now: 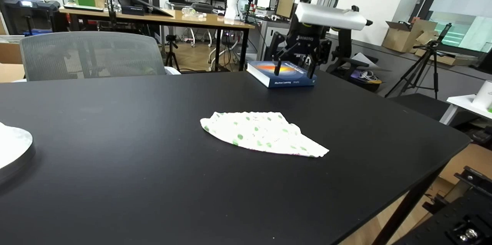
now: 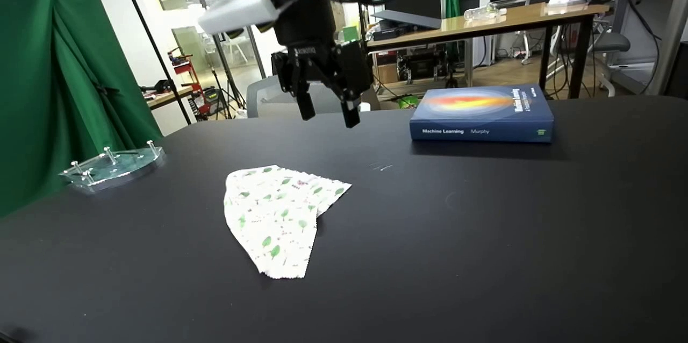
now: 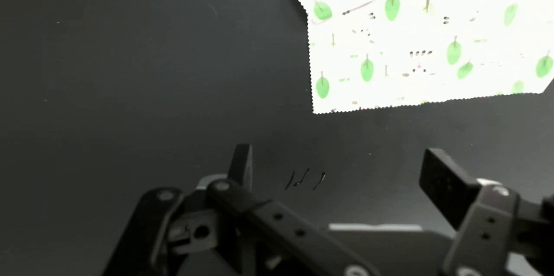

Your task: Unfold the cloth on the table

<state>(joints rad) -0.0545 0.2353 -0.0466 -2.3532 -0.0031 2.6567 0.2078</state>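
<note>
Closest to me, the cloth (image 2: 271, 219) lies on the black worktop (image 2: 457, 257), apparently doubled over on itself, with one corner (image 3: 331, 98) reaching towards the claw (image 2: 329, 115). Past that corner the claw hangs above the worktop, its fingers (image 3: 443, 176) spread wide and nothing between them. I'd bring it low over the corner, pinch only a single layer, then lift and peel that slowly off whatever lies beneath; a quick tug would probably drag everything along. Farther off, a blue book (image 2: 481, 114) sits apart.
</note>
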